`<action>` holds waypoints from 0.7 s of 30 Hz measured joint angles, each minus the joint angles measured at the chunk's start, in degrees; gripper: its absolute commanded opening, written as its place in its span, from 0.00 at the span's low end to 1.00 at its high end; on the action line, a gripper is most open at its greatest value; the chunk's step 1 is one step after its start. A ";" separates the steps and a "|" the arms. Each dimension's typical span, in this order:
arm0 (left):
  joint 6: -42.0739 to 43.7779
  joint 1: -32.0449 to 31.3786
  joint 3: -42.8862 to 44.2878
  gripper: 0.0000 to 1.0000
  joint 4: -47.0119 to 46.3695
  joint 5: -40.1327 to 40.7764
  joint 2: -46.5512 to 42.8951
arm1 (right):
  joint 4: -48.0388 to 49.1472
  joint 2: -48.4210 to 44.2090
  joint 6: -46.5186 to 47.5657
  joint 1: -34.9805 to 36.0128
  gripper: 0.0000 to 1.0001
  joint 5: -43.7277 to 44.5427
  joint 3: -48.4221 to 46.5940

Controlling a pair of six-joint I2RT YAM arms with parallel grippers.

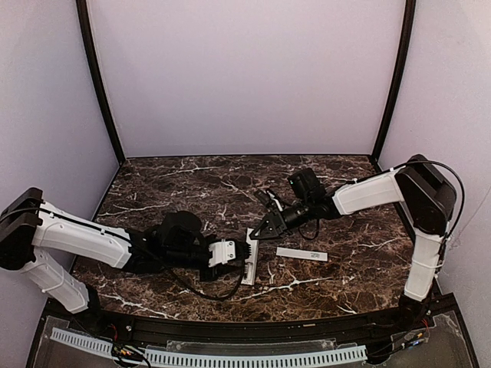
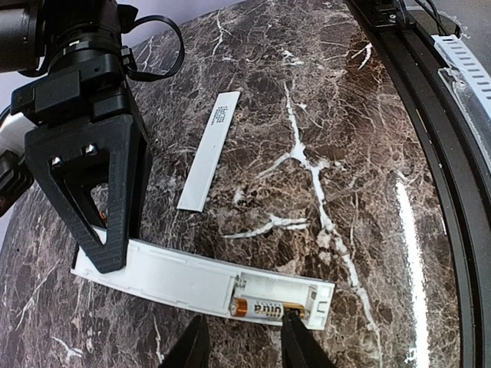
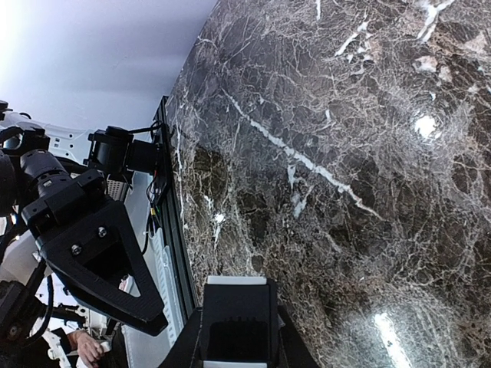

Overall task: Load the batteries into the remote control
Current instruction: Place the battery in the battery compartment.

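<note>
Print on the battery (image 2: 263,308) resembles "ultra".

One remote control (image 2: 176,276), one visible battery (image 2: 261,308) and one white cover strip (image 2: 209,153).

**Occluded, Cropped and Unresolved Regions**

Left wrist view: one finger (image 2: 115,169) of the right gripper (image 1: 259,231) covers the far end of the remote control (image 2: 176,274). The fingers (image 2: 298,345) of the left gripper (image 1: 247,253) are cut by the lower edge. Print on the cover strip (image 2: 209,149) is too small to read. An orange spot (image 2: 102,217) behind the finger's cut-out cannot be identified.

Right wrist view: only the remote control's end shows, cropped at the bottom edge.

Top view: the left gripper overlaps the remote control, and the battery (image 2: 261,309) is too small to resolve there.
</note>
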State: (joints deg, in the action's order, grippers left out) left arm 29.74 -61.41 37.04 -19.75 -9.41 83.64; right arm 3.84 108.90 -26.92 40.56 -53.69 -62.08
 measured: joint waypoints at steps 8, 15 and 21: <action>2.03 -0.22 1.44 0.29 0.13 -0.09 2.67 | -0.61 0.33 0.28 0.09 0.00 -0.09 -0.15; 3.23 -0.26 2.97 0.26 0.17 -0.24 4.68 | -0.87 0.74 0.57 0.11 0.00 -0.07 -0.55; 3.93 -0.26 4.09 0.24 0.35 -0.22 6.67 | -0.92 0.76 0.94 0.31 0.00 -0.09 -0.61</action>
State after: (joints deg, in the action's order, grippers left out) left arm 33.67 -61.67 41.12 -19.40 -9.63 90.30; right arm 2.92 109.67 -25.98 40.86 -53.78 -62.70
